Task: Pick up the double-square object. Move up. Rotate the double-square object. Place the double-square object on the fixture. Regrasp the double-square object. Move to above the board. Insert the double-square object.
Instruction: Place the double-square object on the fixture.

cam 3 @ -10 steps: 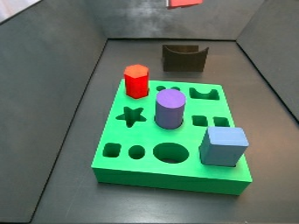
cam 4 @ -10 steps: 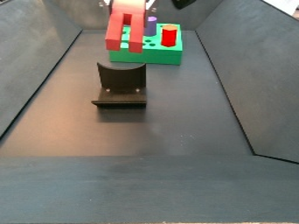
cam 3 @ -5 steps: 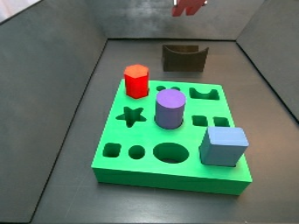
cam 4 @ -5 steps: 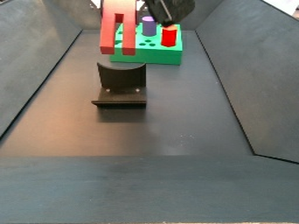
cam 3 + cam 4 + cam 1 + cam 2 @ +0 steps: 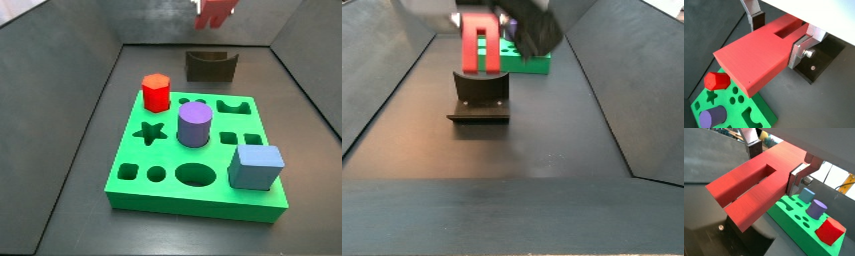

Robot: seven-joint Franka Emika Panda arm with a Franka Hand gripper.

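Note:
The double-square object [image 5: 480, 47], a long red block with a notch in its middle, stands upright right over the fixture [image 5: 480, 96]. Its lower end hangs above the fixture's notched top, with a clear gap. My gripper [image 5: 502, 22] is shut on the block's upper part. Both wrist views show the red block [image 5: 759, 56] [image 5: 754, 187] clamped between the silver fingers [image 5: 803, 47] [image 5: 801, 176], with the dark fixture [image 5: 821, 62] behind it. In a side view only the block's tip [image 5: 214, 12] shows above the fixture [image 5: 211, 65]. The green board [image 5: 160, 190] lies beyond the fixture.
On the board stand a red hexagonal prism [image 5: 155, 92], a purple cylinder [image 5: 194, 125] and a blue cube [image 5: 257, 166]. Star, round and square holes [image 5: 150, 132] are open. Sloping dark walls [image 5: 382, 90] close in the floor on both sides.
The gripper has swung round and come down with the red block. The block now stands upright just above the fixture, lower than before. The pieces on the board have not moved.

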